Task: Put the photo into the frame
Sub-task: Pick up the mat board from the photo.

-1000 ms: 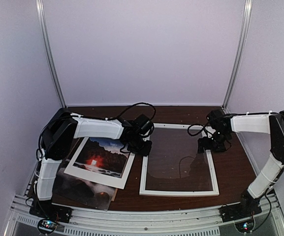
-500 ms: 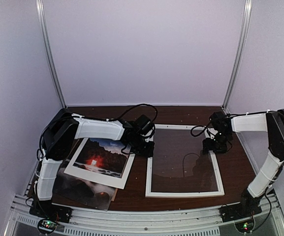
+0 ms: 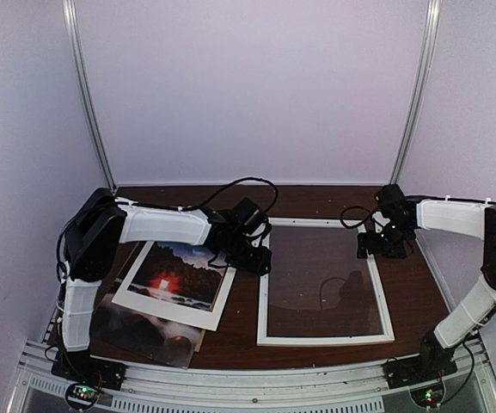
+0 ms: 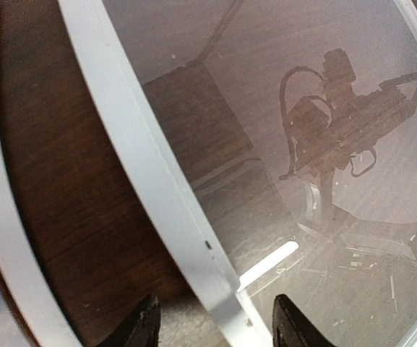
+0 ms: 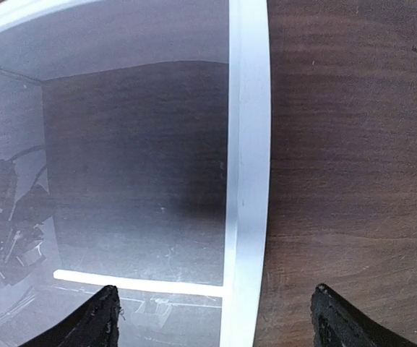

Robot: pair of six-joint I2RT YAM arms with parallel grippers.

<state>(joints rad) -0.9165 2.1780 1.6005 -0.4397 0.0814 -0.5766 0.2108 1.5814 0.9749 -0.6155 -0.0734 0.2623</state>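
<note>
Looks like squaring up the frame [image 3: 325, 341] ahead of fetching the photo [image 3: 172, 277]. Lying flat on the table [image 3: 241, 320], with its glass [image 3: 321, 284] shiny and reflective.

Straddling the frame's left rail with the left gripper [image 4: 219, 322], one fingertip on each side of the white strip, spread apart and pinching nothing. Same at the frame's right rail with the right gripper [image 5: 219, 312]. Spread wide across the rail, gripping nothing.

Photo to be found just left of the frame, across a strip of bare table. Flat, turned askew to the frame's edges, ringed by a white card border [image 3: 179, 315] and resting over a dark sheet [image 3: 144, 334]. Hard to tell whether tucked under that border or lying on it.

To do this well:
- Lift both grippers straight up off the rails without brushing them, so as not to skew the frame.
- Park the right gripper near the frame's right rail as a stop.
- Reach left of the frame for the photo, taking it by one free edge, low and shallow, never by the glossy face.
- Beware dragging the card border along.
</note>
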